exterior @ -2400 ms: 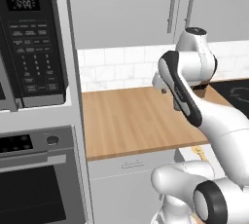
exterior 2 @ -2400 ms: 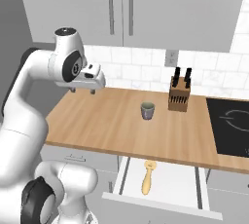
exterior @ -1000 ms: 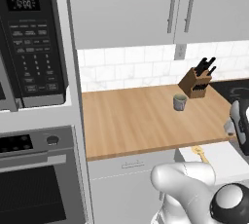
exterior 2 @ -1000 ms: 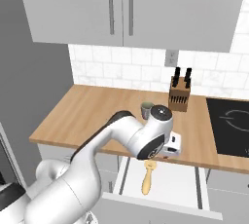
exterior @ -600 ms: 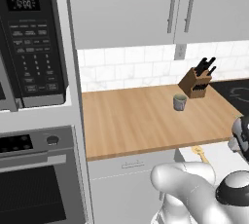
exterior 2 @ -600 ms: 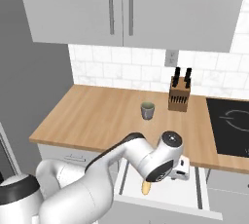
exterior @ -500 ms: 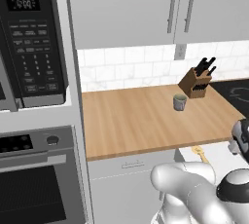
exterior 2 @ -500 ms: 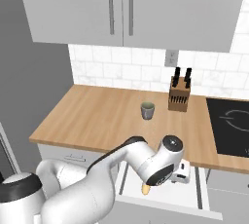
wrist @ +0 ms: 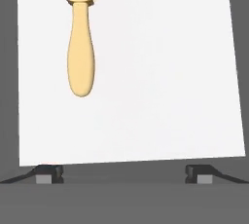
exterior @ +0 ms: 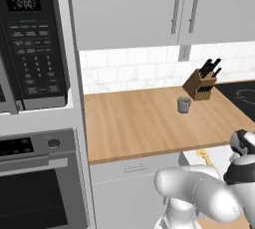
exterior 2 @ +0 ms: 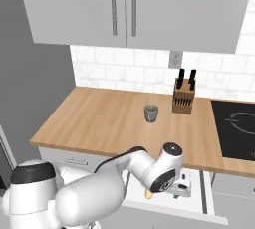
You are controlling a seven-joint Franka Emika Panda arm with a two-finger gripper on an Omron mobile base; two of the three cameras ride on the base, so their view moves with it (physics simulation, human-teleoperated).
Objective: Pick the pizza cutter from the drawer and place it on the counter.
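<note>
Base cameras flanking; hand camera above drawer (wrist: pixel 146 72)

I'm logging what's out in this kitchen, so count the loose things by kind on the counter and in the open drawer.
Pizza cutter: 1, in the drawer
Grey cup: 1, on the counter
Knife block: 1, on the counter
Total: 3

My tabletop (exterior 2: pixel 99 118) reads as warm butcher-block wood with faint plank seams and a matt face. Looking down, the drawer (wrist: pixel 160 72) floor is plain smooth white, no sheen. The pizza cutter (wrist: pixel 81 47) in it looks pale yellow, smooth, faintly glossy along the handle. The knife block (exterior 2: pixel 183 101) is wood-toned, the cup (exterior 2: pixel 151 113) dull grey, the stovetop (exterior 2: pixel 236 128) glossy black glass.
</note>
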